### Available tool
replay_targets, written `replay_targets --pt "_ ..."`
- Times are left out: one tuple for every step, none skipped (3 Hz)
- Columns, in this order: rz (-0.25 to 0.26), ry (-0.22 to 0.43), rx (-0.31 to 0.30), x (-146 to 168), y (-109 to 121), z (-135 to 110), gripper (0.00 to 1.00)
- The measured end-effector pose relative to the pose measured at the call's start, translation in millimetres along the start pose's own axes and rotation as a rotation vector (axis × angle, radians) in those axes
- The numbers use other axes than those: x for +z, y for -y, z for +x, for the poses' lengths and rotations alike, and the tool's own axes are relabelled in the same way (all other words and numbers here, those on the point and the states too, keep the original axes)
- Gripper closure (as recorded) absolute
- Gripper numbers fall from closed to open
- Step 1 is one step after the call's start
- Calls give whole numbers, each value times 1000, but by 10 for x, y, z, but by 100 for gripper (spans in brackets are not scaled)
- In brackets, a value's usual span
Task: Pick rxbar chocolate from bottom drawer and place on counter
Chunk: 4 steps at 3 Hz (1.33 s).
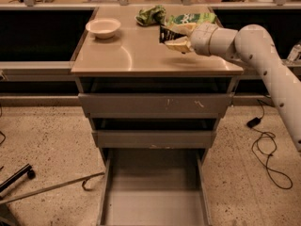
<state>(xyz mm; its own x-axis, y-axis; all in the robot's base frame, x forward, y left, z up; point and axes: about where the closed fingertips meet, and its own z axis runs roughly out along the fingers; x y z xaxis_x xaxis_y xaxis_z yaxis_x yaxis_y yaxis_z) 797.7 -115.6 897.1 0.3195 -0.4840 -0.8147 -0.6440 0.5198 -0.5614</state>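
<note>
My gripper (175, 36) hovers just above the right rear part of the counter (127, 55), its arm reaching in from the right. The pale fingers (179, 45) are shut on the rxbar chocolate (165, 34), a small dark bar sticking out to the left between them. The bar hangs a little above the beige counter top. Below, the bottom drawer (155, 199) is pulled out toward me, showing a bare grey floor. The two shallower drawers above it stand partly open.
A white bowl (103, 27) sits at the counter's rear left. Green snack bags (151, 15) lie at the rear centre, right behind the gripper. A black cable (265, 145) trails on the floor at right, and a metal rod (51, 187) lies at left.
</note>
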Motion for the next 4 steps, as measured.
replay_targets --pt "-103 27 24 318 -68 126 100" --pt "-175 28 43 582 -54 147 100" --pt "-209 25 92 653 -57 139 100" --pt "-210 27 117 499 -45 48 84"
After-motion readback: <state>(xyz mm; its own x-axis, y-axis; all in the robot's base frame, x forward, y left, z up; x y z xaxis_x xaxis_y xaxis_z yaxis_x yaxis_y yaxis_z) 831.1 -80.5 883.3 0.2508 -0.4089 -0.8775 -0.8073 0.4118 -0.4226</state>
